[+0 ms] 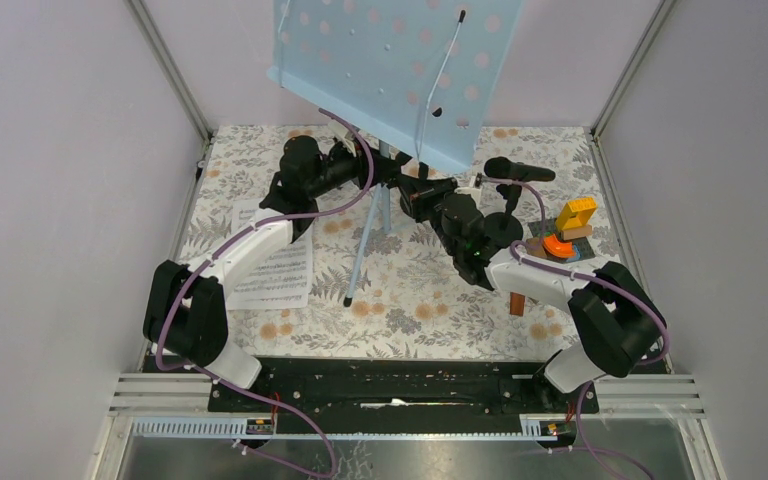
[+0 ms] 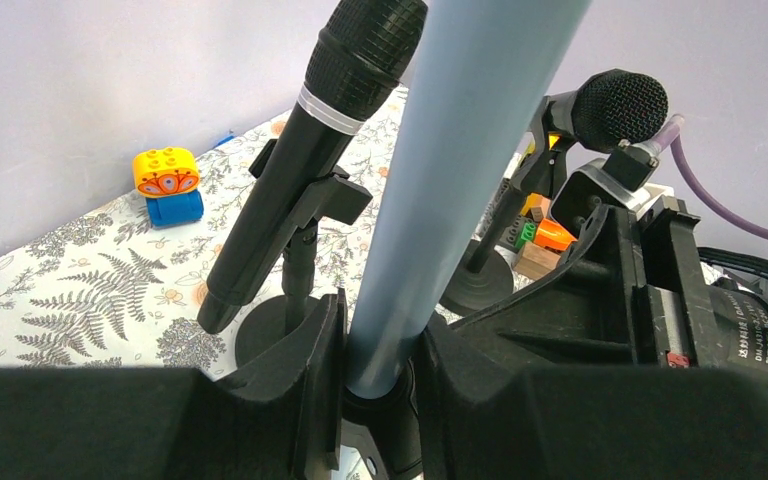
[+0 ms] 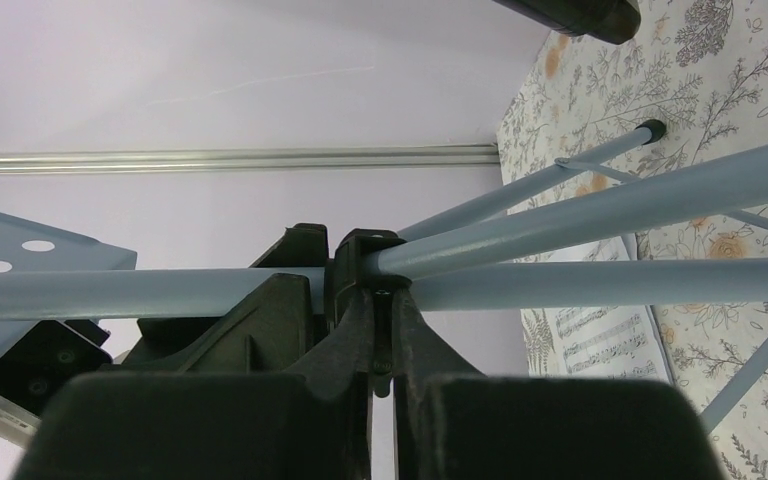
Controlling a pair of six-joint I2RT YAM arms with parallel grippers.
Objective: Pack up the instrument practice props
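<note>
The music stand's light-blue perforated desk (image 1: 380, 70) rises at the back centre, and its thin tripod leg (image 1: 365, 245) reaches down to the floral cloth. My left gripper (image 1: 365, 165) (image 2: 385, 340) is shut on the stand's blue-grey pole (image 2: 460, 150). My right gripper (image 1: 410, 195) (image 3: 378, 320) meets it from the right, with its jaws shut just beside the black hub (image 3: 360, 250) where the tripod legs join. One black microphone (image 2: 310, 150) leans in its round-based holder just behind the pole. A second microphone (image 2: 615, 110) (image 1: 518, 170) stands further right. White sheet music (image 1: 278, 268) (image 3: 600, 340) lies flat at the left.
Colourful toy blocks (image 1: 572, 220) cluster at the right beside my right arm, with a brown block (image 1: 517, 303) nearer the front. A yellow-and-blue block (image 2: 167, 185) sits by the back wall. Lilac walls close in on three sides.
</note>
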